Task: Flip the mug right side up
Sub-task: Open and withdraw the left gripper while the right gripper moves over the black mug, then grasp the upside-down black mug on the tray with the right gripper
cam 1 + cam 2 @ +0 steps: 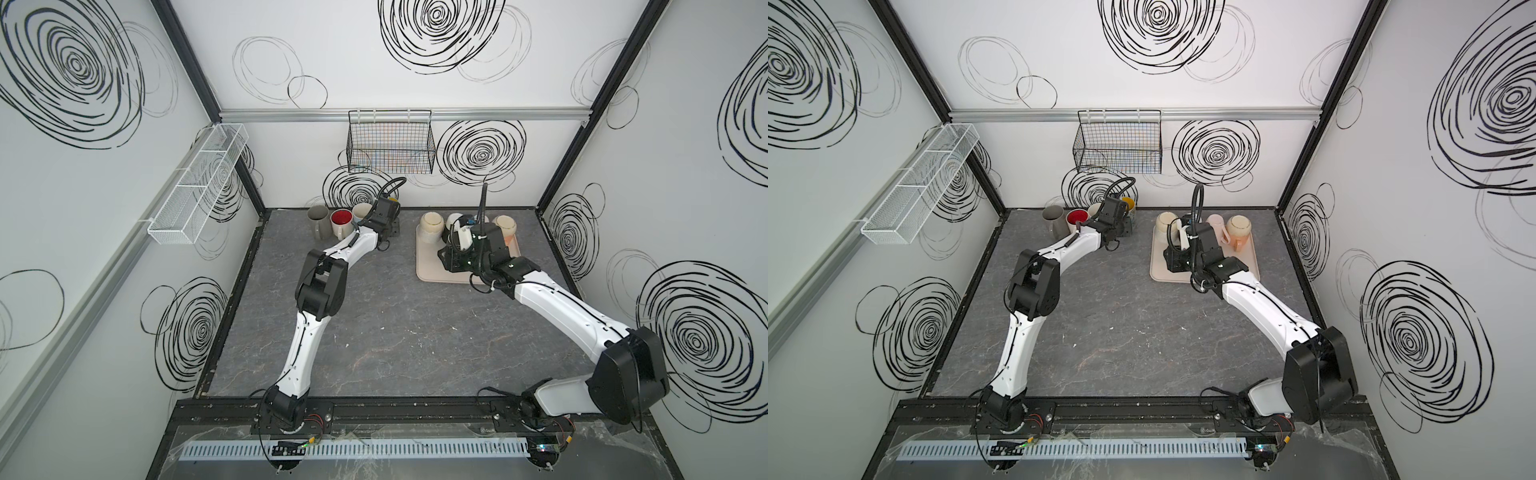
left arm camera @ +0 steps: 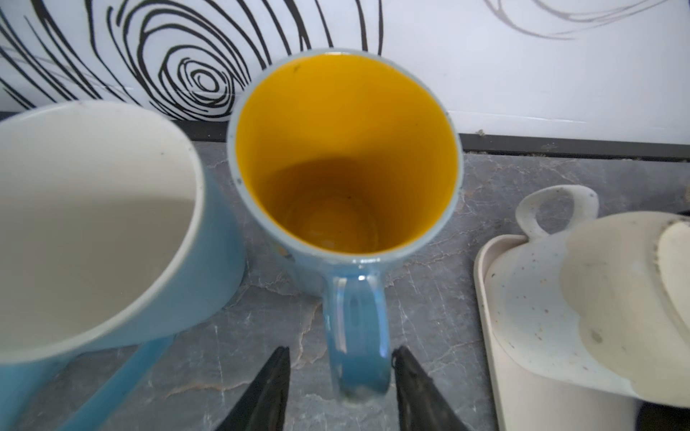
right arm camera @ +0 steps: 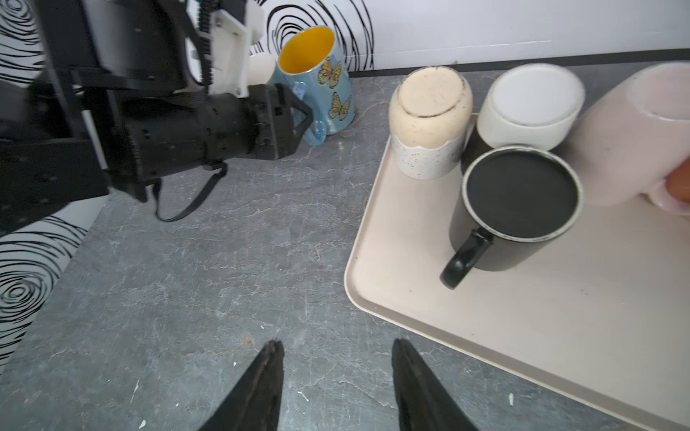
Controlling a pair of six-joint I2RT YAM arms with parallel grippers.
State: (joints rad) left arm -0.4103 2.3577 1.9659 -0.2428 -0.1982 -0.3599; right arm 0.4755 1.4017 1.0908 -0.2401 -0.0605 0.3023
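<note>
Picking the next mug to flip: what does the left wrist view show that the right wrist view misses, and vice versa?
Left wrist only: the yellow-lined mug's empty bottom, its handle between the parted left jaws, and the neighbouring blue mug's outside. Right wrist only: black mug, white mug and pink mug, bottoms up on the tray. Both: the yellow-lined mug upright, the speckled mug upside down on the tray.

At the bottom centre of the frame, the right gripper (image 3: 336, 377) hangs over the grey tabletop (image 3: 186, 280), jaws apart around nothing. At upper left, the left gripper (image 3: 303, 119) meets the handle of the upright blue butterfly mug (image 3: 328, 82). At right, a beige tray (image 3: 377, 291) carries a speckled mug (image 3: 429, 123), a white mug (image 3: 530, 104) and a black mug (image 3: 519, 197), all bottom up, beside a blurred pink mug (image 3: 627, 141).
</note>
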